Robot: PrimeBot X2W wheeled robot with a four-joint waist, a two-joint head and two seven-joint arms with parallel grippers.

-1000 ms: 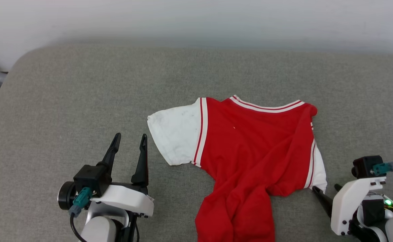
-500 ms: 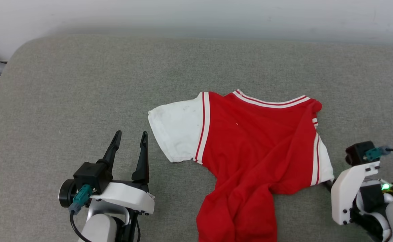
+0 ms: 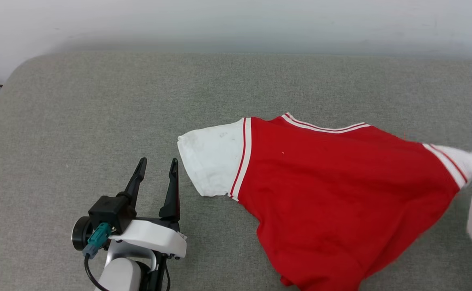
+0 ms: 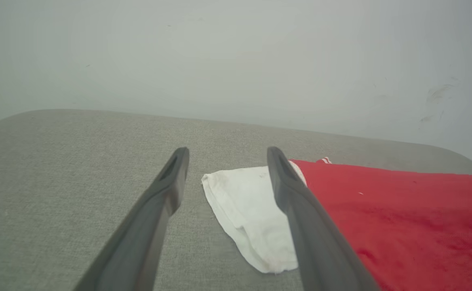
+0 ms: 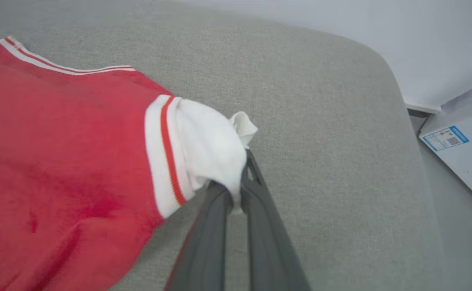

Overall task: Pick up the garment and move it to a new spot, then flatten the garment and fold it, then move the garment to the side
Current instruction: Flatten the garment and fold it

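Head view gives me the garment on a grey padded surface, a little to the right of the middle. It is a red shirt with white sleeves. Its striped collar is turned toward the pale wall behind the surface. The red body is stretched toward the robot's right, and its lower part runs out past the bottom edge of this view.

On the robot's left end of the shirt, the left-hand sleeve lies flat on the surface. The left gripper is just beside this sleeve, and I see a small strip of grey between them. Its two dark fingers are well apart, with nothing between them, and they point toward the wall. The tips do not touch the surface.

In the right wrist view, the right gripper has its fingers pressed together on the bunched end of the right-hand sleeve. A small fold of white cloth sticks out above the fingers. The red-and-white trim of this sleeve is close to the grip. The sleeve is lifted off the surface there.

Beyond the rounded corner of the surface, the same view shows a white panel with a small blue label.
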